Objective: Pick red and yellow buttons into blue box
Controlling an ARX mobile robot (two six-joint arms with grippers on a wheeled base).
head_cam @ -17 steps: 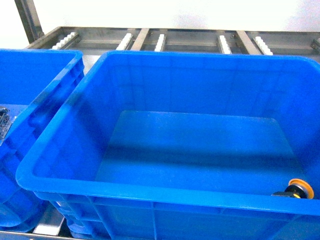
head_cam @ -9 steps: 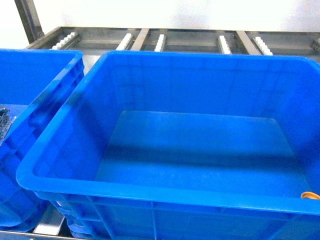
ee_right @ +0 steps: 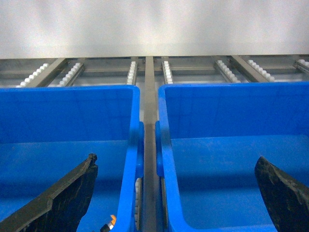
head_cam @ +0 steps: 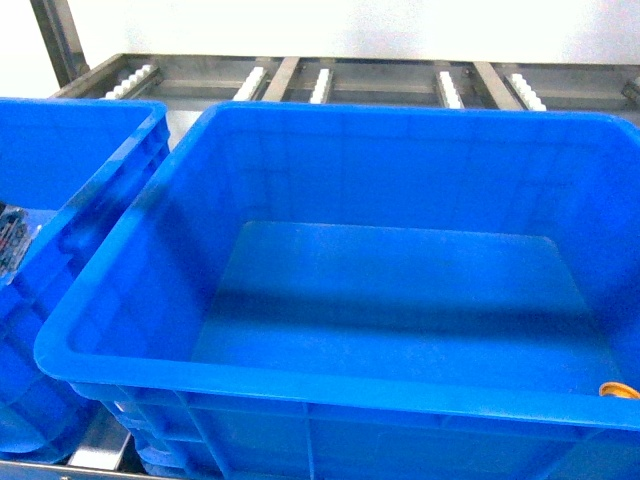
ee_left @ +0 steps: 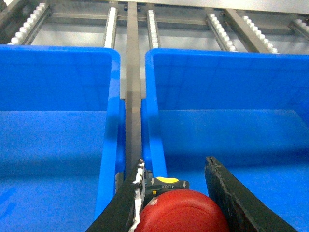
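Observation:
The blue box fills the middle of the head view. Only a sliver of the yellow button shows in its near right corner, behind the front rim. The right wrist view shows the same yellow button low in the left-hand box, and my right gripper is open wide and holds nothing. My left gripper is shut on the red button, whose black body points forward. It hangs near the gap between the two boxes, by the left rim of the right-hand box.
A second blue crate stands to the left, with a metal rail between the two. A dark grey part shows over it at the head view's left edge. Roller tracks run behind the crates.
One second ago the yellow button stood higher in the box's near right corner with its black body showing. It has sunk behind the front rim.

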